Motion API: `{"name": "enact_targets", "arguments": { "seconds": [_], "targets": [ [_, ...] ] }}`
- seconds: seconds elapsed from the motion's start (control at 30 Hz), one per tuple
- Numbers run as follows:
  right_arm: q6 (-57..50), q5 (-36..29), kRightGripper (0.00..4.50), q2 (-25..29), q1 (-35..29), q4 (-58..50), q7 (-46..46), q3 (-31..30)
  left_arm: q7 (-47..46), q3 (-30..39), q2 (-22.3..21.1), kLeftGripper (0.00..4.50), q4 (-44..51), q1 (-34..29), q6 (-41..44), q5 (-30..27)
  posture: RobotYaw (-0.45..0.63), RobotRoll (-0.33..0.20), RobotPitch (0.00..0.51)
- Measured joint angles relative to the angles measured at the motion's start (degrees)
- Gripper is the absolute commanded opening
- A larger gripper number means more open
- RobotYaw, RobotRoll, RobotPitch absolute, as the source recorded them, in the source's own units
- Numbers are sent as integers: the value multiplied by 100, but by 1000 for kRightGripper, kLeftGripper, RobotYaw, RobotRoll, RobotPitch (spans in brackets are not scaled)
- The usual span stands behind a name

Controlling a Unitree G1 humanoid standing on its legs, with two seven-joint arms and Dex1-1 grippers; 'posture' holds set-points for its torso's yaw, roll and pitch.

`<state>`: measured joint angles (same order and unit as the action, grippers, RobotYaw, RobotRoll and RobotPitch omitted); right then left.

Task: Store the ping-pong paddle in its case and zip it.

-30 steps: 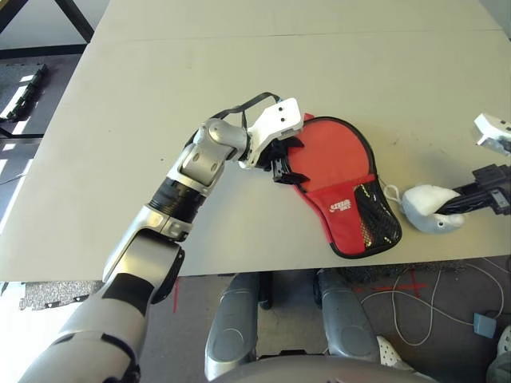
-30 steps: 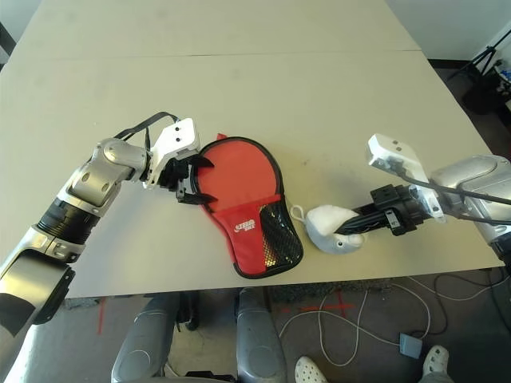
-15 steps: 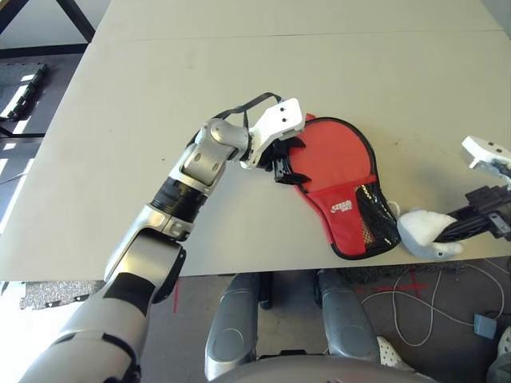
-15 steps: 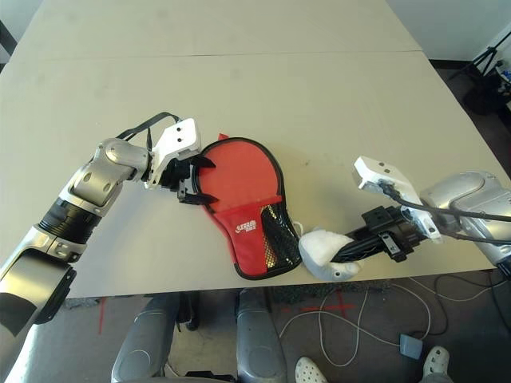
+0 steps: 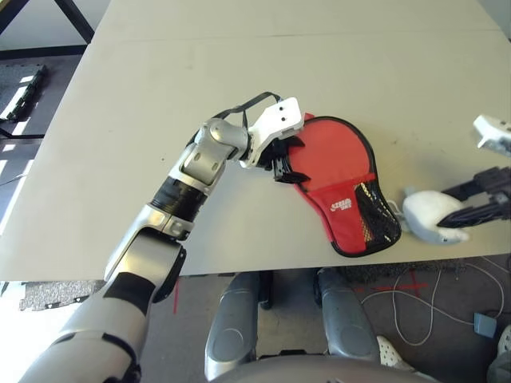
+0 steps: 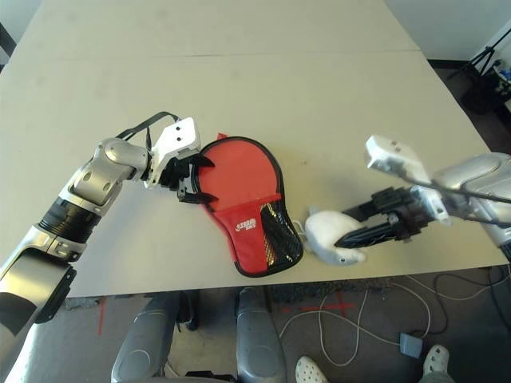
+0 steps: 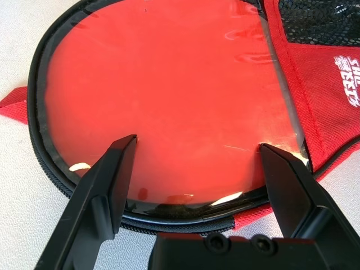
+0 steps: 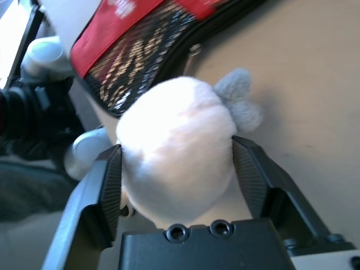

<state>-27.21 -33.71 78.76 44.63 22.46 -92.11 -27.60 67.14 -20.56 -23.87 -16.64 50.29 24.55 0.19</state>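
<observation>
And here's the pale surface (image 5: 200, 72), spread wide under everything! On it lies the red case (image 6: 247, 175), near the front edge, black trim running round it, mesh pocket (image 6: 279, 235) towards the robot's right. The left claw (image 7: 197, 140) is on its left side, fingers wide apart over the case's rounded part. Just beside the pocket sits the white plush toy (image 6: 331, 235), and the right claw (image 8: 177, 140) has its fingers spread either side of it!

Right hand's (image 8: 177, 143) fingers now wide apart around the white plush toy (image 6: 334, 238).
</observation>
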Motion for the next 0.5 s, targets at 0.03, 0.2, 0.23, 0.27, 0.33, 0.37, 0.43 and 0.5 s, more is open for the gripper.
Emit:
{"name": "enact_targets", "arguments": {
  "seconds": [0.03, 0.2, 0.23, 0.27, 0.33, 0.37, 0.43, 0.5],
  "targets": [
    [41, 58, 4468, -48, 104, 206, -1, 1, 1, 40, -33, 4500, 55, -40, 19, -39, -87, 0, 301],
    [266, 693, 4468, -836, 668, 1570, 107, 470, 89, 456, -240, 4500, 490, -269, 400, -488, -86, 0, 295],
    [367, 805, 4468, -1037, 753, 1843, 270, 656, 64, 614, -257, 4500, 578, -326, 517, -645, -85, 0, 291],
    [456, 909, 4468, -1197, 797, 2054, 448, 816, 28, 774, -268, 4500, 683, -353, 613, -801, -84, 0, 290],
    [592, 977, 4468, -1552, 834, 2380, 823, 1224, -99, 1189, -300, 4500, 929, -392, 755, -1120, -81, 0, 286],
    [654, 985, 4468, -1697, 842, 2510, 1014, 1420, -174, 1389, -320, 4500, 1057, -398, 815, -1255, -81, 0, 285],
    [856, 991, 4468, -2006, 886, 2797, 1510, 1888, -418, 1836, -336, 4500, 1295, -430, 975, -1575, -78, 0, 281],
    [1111, 991, 4468, -2221, 938, 3017, 1996, 2337, -750, 2249, -328, 4500, 1458, -478, 1081, -1833, -72, 0, 276]
  ]
}}
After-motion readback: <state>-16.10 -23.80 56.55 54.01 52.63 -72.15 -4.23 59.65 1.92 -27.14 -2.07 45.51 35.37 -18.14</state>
